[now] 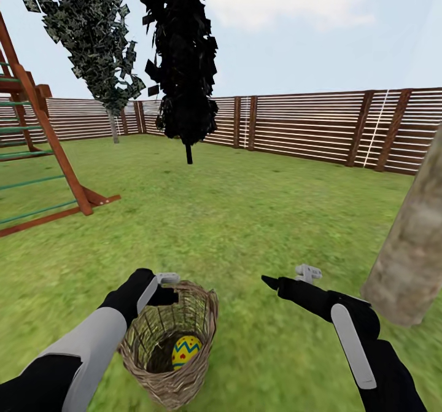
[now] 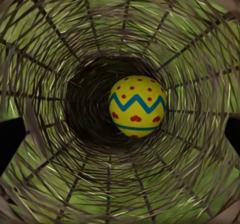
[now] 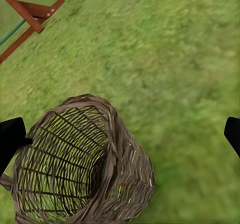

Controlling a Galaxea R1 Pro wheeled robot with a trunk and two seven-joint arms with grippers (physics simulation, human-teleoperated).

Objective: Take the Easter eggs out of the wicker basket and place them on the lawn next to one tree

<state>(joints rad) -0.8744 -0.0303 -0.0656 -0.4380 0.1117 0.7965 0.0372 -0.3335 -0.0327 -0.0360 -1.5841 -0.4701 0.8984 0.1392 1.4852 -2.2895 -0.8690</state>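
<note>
left black gripper [image 1: 164,288] hangs at the tan woven wicker basket's [image 1: 197,372] rim, fingers spread, one yellow zigzag-banded egg [image 2: 137,106] half-hidden deep inside.

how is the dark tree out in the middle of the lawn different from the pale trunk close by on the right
The dark tree is near-black, with a thin trunk and a narrow column of foliage; it stands far off, near the fence. The pale trunk is thick, mottled grey-brown and bare, leaning slightly, close to the right gripper. Both rise from the lawn.
</note>
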